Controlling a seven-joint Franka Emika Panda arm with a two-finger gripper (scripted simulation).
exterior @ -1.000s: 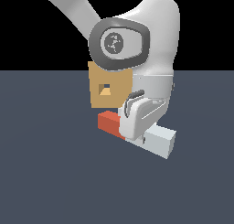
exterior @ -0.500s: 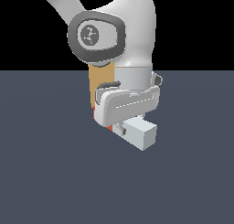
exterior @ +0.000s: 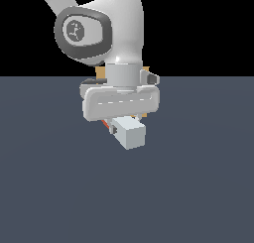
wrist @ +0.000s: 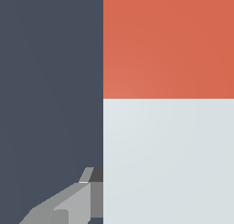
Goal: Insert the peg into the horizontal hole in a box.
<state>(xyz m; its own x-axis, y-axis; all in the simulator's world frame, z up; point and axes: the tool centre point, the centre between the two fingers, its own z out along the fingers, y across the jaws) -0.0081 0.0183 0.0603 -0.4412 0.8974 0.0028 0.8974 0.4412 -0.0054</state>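
One emblem is the only marking anywhere: a pale, curling logo on the dark round cap of the arm's upper joint, too small and blurred to read as letters. No other label or writing shows on any surface.

The arm is smooth, glossy white with rounded housings; below it sits a wide, flat grey hand body with a faint dashed seam across its front. The peg is a square-sectioned bar with flat matte faces, seen nearly end-on in the exterior view, so its pale grey-white end faces the camera and only a thin red sliver shows behind, toward the exterior view's left. In the wrist view the peg fills much of the picture, red part meeting pale part along a straight line. The table is a plain, even slate-blue surface.

The claw is clamped on the peg, holding it off the table beneath the hand body. One grey, angular finger lies against the peg's pale side in the wrist view; the other is out of sight.

The box is almost wholly hidden behind the wrist, with only small tan corners peeking out on either side. Its hole cannot be seen.
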